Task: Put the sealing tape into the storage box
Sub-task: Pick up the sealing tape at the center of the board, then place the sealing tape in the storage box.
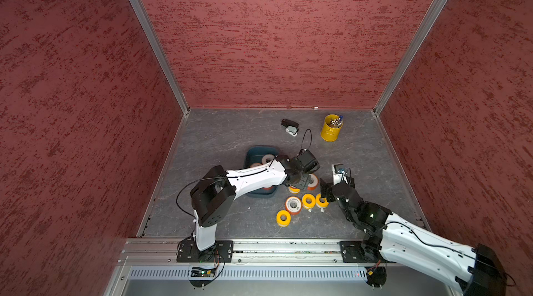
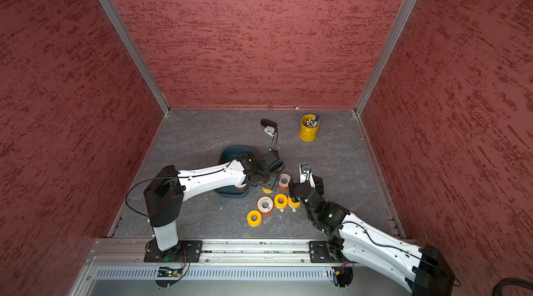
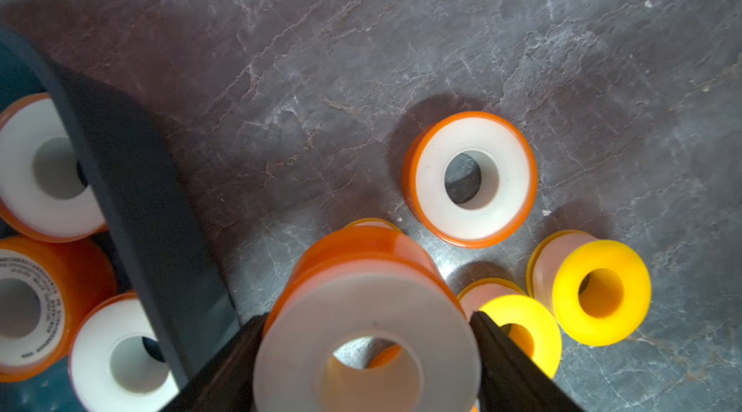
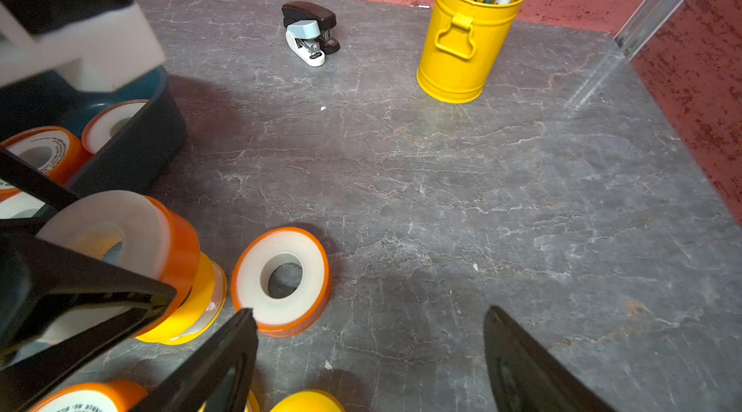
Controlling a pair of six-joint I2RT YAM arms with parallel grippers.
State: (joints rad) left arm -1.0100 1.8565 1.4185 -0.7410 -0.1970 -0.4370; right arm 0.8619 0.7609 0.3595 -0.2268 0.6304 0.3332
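My left gripper (image 3: 368, 319) is shut on an orange-sided sealing tape roll (image 3: 361, 281) with a white face, held just right of the dark teal storage box (image 3: 132, 189) and above a yellow roll (image 4: 192, 309). Three orange rolls lie in the box, one of them labelled (image 3: 28, 305). Another orange roll (image 4: 281, 281) lies flat on the table. My right gripper (image 4: 369, 311) stands open next to that roll, holding nothing. In both top views more rolls lie toward the front: an orange one (image 1: 293, 205) and yellow ones (image 1: 308, 200) (image 1: 283, 218). The left arm hides much of the box (image 1: 253, 153).
A yellow pen cup (image 1: 331, 128) full of pens stands at the back right. A black-and-white stapler (image 1: 290, 127) lies behind the box. Red walls close in the grey table on three sides.
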